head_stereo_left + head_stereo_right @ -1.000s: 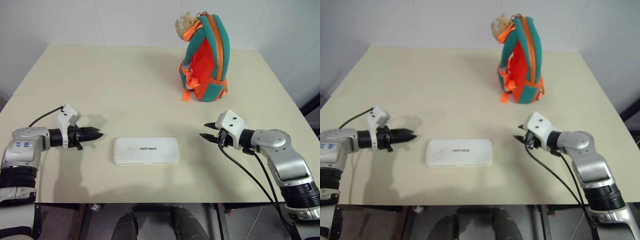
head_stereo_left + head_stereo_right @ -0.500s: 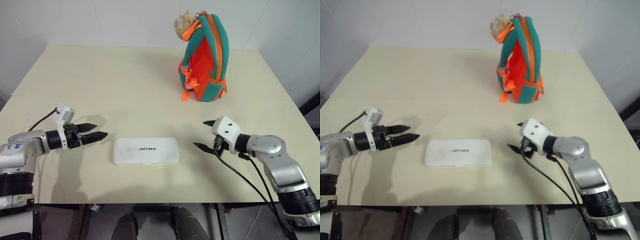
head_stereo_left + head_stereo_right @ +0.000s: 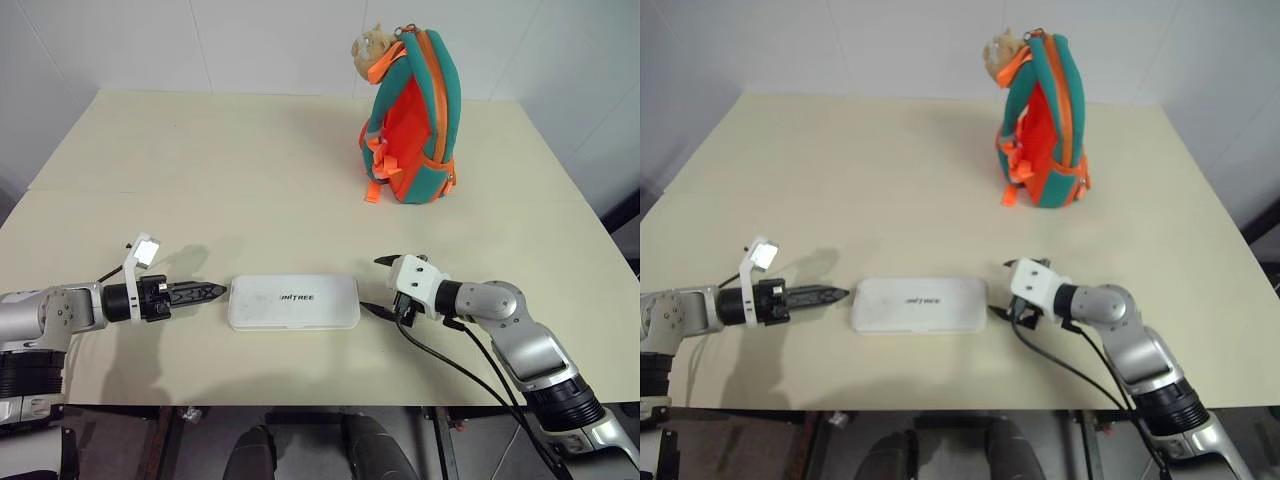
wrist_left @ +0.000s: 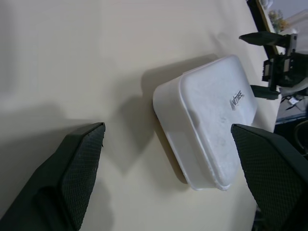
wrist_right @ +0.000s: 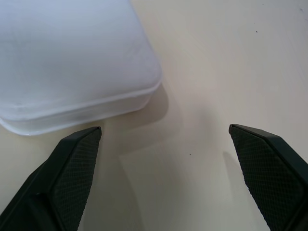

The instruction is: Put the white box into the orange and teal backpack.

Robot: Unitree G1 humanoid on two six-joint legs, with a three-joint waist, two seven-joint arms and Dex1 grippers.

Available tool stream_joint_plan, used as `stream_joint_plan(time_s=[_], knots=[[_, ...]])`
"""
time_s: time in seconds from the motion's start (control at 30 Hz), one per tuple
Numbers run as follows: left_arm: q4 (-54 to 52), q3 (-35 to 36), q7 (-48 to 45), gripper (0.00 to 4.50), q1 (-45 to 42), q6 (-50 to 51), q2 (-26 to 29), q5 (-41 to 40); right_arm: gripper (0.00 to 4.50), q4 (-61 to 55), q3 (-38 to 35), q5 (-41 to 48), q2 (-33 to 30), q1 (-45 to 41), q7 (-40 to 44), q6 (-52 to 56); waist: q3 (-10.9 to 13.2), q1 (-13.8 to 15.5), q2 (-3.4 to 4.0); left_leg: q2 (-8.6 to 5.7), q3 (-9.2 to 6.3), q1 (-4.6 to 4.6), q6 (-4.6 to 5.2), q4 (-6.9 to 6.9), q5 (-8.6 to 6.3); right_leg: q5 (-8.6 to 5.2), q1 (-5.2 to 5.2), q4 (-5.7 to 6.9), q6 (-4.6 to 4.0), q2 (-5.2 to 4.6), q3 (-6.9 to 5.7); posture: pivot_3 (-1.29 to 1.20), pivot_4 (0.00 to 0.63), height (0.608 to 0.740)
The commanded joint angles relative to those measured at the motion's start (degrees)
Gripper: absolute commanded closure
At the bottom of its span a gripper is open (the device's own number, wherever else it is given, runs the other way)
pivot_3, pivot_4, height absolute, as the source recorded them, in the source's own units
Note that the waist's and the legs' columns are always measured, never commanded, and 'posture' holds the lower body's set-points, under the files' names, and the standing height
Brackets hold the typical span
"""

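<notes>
Approach step: both jaws wide, flanking white box near bench front edge. Next: close in, clamp ends, lift toward backpack.

- The white box lies flat between the left tool and the right tool, each spread wide just off one short end.
- Bare tabletop stretches beyond it.
- The orange and teal backpack stands upright, far right.
</notes>
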Motion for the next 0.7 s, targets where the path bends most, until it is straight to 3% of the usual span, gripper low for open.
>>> stream_joint_plan(time_s=[0.03,0.7], knots=[[0.9,-2.1,-1.6,0.03,0.3,3.0,0.1,-1.6,0.00,-0.6,-0.5,0.1,0.4,-0.9,0.1,-1.6,0.0,0.0,0.00,0.00,0.00,0.00,0.00,-0.01,0.00,0.00,0.00,0.00,0.00,0.00,0.00,0.00,0.150,0.740],[8.2,-7.0,-6.1,0.03,-5.0,9.2,-3.8,-4.7,0.00,1.7,-0.4,0.4,2.2,-1.8,1.1,-4.6,0.0,0.0,0.00,-0.01,-0.03,0.01,-0.02,0.02,0.00,0.00,0.02,0.01,0.00,0.00,-0.01,0.00,0.150,0.740]])
